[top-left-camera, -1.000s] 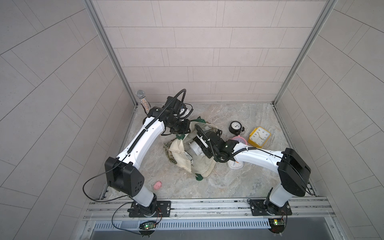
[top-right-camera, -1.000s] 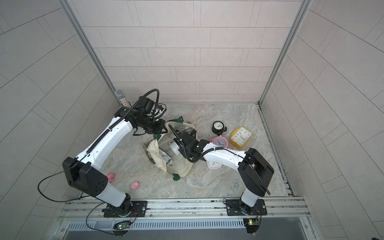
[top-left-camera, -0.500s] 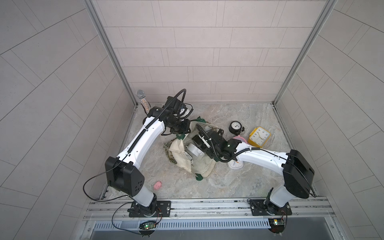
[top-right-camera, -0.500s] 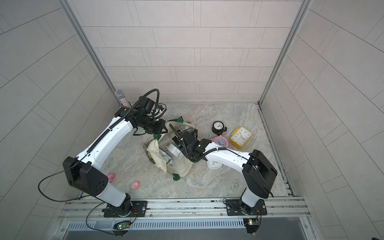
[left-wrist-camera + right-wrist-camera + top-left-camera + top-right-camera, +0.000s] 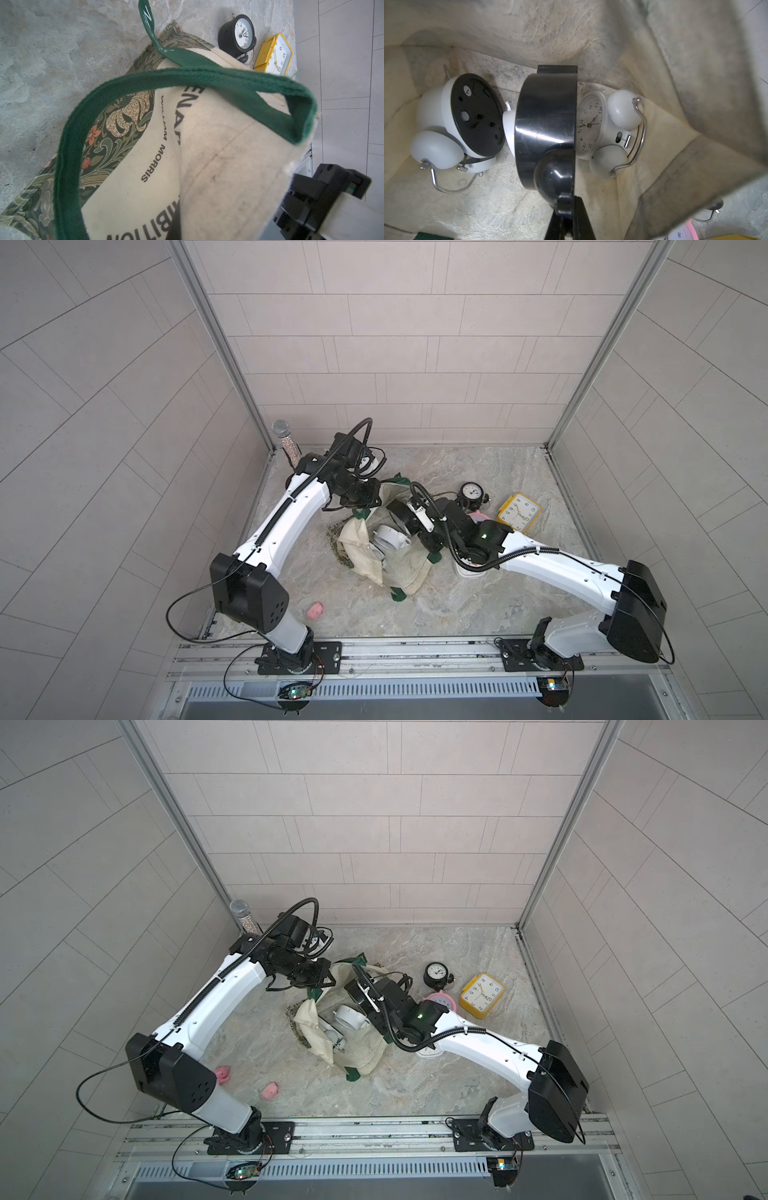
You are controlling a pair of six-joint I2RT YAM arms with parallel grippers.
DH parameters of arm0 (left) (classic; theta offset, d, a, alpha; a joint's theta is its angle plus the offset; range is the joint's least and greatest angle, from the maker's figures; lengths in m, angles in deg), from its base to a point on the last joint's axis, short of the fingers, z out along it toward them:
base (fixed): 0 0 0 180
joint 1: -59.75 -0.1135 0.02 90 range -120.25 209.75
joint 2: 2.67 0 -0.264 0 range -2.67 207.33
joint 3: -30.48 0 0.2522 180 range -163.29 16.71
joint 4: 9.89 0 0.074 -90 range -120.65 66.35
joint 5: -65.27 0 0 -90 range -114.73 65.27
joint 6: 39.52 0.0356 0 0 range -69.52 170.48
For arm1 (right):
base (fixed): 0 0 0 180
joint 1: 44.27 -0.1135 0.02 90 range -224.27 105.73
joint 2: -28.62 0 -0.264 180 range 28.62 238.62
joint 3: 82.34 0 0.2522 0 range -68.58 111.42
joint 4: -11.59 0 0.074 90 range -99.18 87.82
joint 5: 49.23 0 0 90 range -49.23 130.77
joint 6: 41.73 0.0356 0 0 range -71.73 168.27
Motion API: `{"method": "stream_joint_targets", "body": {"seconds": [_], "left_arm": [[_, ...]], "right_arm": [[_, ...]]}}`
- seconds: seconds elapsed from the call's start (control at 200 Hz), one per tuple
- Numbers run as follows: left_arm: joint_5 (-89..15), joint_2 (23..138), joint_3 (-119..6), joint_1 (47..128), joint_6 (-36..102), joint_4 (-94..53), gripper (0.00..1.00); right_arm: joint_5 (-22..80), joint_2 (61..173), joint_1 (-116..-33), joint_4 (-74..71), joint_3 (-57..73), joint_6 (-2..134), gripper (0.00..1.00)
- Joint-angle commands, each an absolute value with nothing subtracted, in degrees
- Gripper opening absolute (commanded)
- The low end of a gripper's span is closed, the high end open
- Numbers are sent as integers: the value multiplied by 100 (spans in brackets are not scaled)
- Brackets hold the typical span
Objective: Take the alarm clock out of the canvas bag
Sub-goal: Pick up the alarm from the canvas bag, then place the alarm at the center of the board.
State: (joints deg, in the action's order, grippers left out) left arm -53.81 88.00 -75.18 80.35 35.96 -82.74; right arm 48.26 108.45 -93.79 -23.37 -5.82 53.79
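Two grips were engaged: left end effector (image 5: 365, 499) on the bag (image 5: 359, 549) handle (image 5: 187, 76) at 11 o'clock, right end effector (image 5: 566, 205) on black clock (image 5: 546, 124).

Enclosure: pale grey tiled walls (image 5: 415, 344) on three sides; aluminium corner posts (image 5: 218, 344); mottled beige-grey stone-look floor (image 5: 457, 605); even, diffuse light.

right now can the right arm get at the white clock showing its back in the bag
Probably not yet: the right end effector is shut on a black clock beside that white clock. The canvas bag lies open, so with a free grip the way looks clear.
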Motion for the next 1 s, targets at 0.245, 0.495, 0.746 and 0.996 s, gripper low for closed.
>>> {"method": "stream_joint_targets", "body": {"seconds": [0.245,0.495,0.746,0.996], "left_arm": [[-5417,8768,-7521,8014,3677,-8237,0],[-5407,8780,-7518,8014,3684,-8242,0],[-5391,8793,-7517,8012,3684,-8231,0],[-5389,8785,-7521,8012,3677,-8226,0]], "right_arm": [[4538,9967,-9424,-2766,-419,5307,0],[4293,9154,-9427,-3029,-326,5351,0],[4056,8347,-9415,-3126,-259,5407,0],[4168,7771,-9259,-3177,-184,5618,0]]}}
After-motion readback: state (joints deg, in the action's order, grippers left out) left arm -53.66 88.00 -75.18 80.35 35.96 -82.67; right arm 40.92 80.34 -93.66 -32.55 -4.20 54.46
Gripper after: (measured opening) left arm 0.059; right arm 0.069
